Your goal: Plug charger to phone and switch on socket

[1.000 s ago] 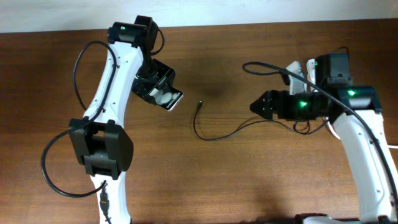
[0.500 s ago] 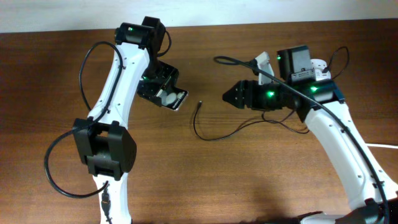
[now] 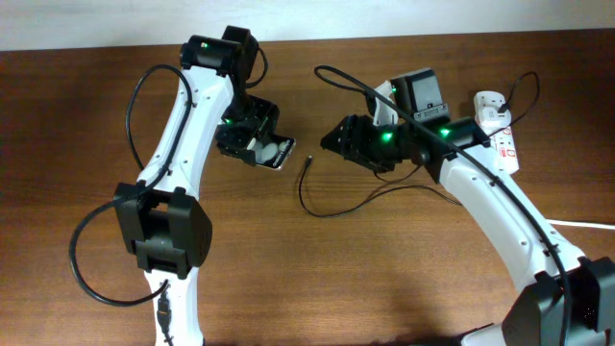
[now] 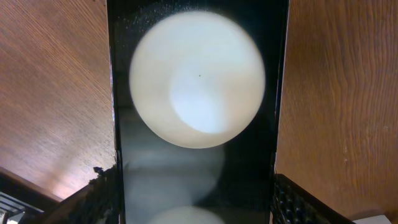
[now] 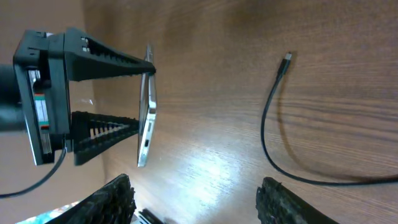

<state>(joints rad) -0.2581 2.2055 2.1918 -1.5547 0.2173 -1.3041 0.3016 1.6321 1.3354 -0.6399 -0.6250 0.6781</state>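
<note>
My left gripper [image 3: 258, 144] pinches the glossy black phone [image 4: 199, 124] aloft for plugging; my right gripper [image 5: 199, 199], spread, faces the thin black charger cable [image 5: 264, 130].

Warm light, round glare on phone [image 4: 198, 112]

Black phone [image 3: 273, 152] sits clamped and tilted, screen glaring; thin charger [image 3: 301, 197] curls loose nearby, tip toward it; white socket [image 3: 506, 149] well apart.
</note>
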